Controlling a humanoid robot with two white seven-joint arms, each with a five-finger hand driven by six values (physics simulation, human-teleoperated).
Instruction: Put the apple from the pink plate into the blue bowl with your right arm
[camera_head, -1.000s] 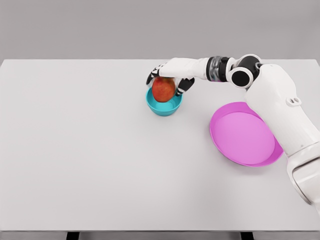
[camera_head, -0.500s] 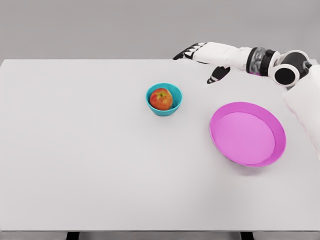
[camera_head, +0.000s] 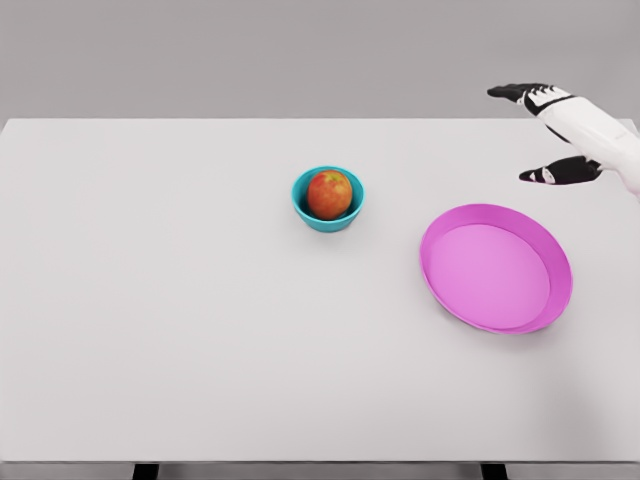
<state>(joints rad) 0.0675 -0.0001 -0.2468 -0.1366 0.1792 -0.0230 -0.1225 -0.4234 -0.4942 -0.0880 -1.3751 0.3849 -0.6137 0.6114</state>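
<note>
Now the red-and-yellow apple (camera_head: 330, 194) sits inside the small blue bowl (camera_head: 303, 209), filling most of its hollow so that only a thin ring of teal rim shows around it. The bowl stands on the white desk (camera_head: 200, 320), near the middle and a little toward the far edge.

The right hand (camera_head: 565, 135) hangs at the upper right corner of the view, above the far right part of the desk. Its fingers (camera_head: 518, 92) are spread and nearly straight, with the dark-tipped thumb (camera_head: 555, 173) splayed well below them. They hold nothing. Only the hand and a short white stretch of wrist show before the arm leaves the frame at the right edge.

From the fingers, the bowl with the apple lies well away to the left and somewhat nearer the robot. The pink plate (camera_head: 545, 315) lies below the fingers, on the near side of them, close to the right side of the desk. It is a broad, shallow dish with a raised rim, and its flat inside is bare. Plate and bowl stand apart, with open desk between them.
</note>
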